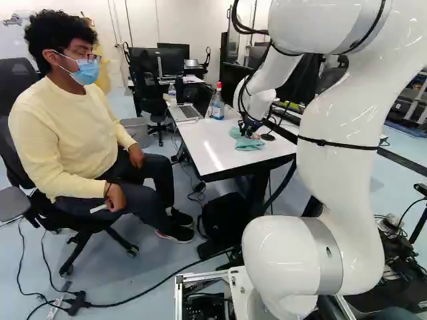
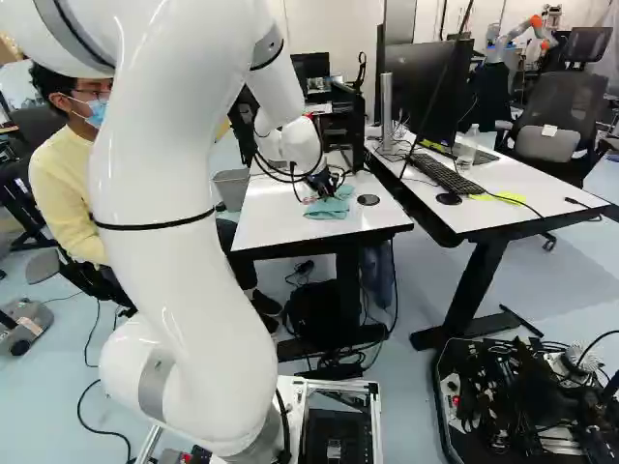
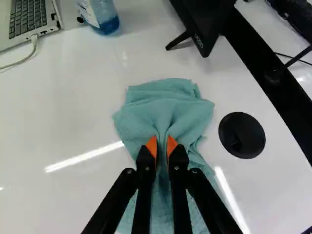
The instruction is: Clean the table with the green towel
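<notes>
- Gray bin (image 1: 138, 131): on the floor, off the left side of the white desk (image 1: 210, 150).
- Laptop (image 1: 185, 112): open, by the desk's left edge, cable plugged into its side.
- Bottle (image 1: 217, 105): upright, blue liquid inside, just beside the laptop, apart from the towel.
- Room on the left: broad stretch of white top between the left edge and the towel.
- Hand (image 1: 251, 134): low over the desk, toward its right part. In the wrist view, the orange pads (image 3: 152, 146) are clenched on a raised fold of the green towel (image 3: 141, 117), one from each side.
- Towel: bunched and creased, lying on the desk top ahead of and beneath the fingers; a strip of white shows between it and the near edge.
- Black stand (image 3: 207, 29): farther along the desk from the towel, near the right edge, one thin leg reaching toward the bottle side.
- Black disc (image 2: 368, 200): on the desk top just right of the towel, apart from it, with a narrower margin to the right edge.
- Second desk (image 2: 503, 208): beyond the right edge, keyboard (image 2: 447, 174) on top.
</notes>
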